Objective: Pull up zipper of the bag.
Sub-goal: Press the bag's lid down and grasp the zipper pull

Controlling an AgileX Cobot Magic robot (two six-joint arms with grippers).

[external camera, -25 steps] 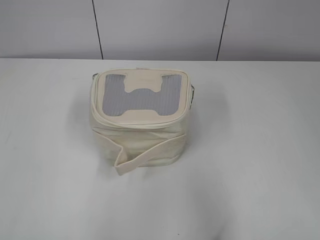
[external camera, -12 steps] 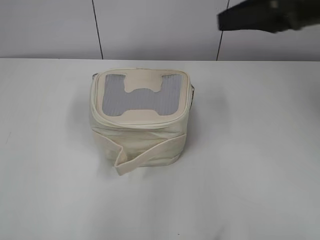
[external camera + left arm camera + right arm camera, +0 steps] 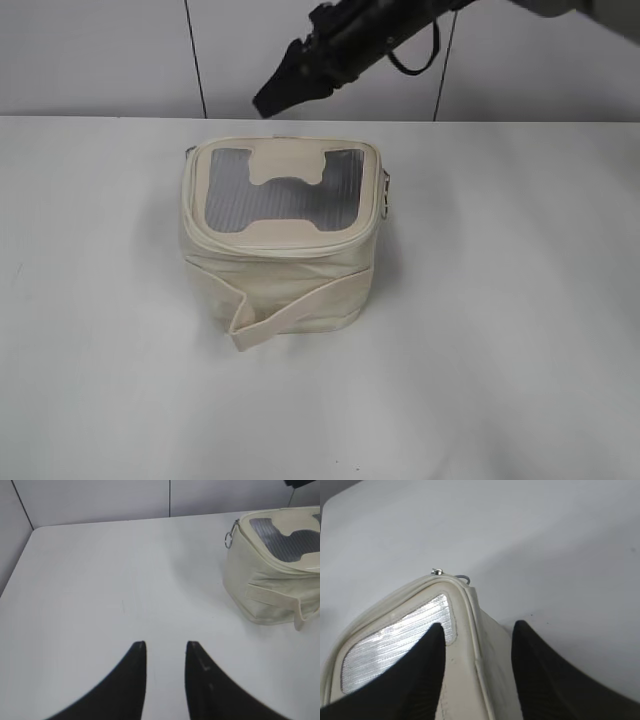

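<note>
1. I see the bag upright mid-table, contents hidden.
2. My right gripper hovers over its top corner, jaws apart, near the zipper.
3. My left gripper hangs well apart, jaws apart, holding nothing.

A plain white table with a matte top carries a single thing, the bag, a small boxy cream-white fabric bag standing upright on its base toward the table's far edge. A flat cream strap crosses the bag's near side, and its folded end at the bag's lower left seems to touch the tabletop, though the exterior view leaves that uncertain.
</note>
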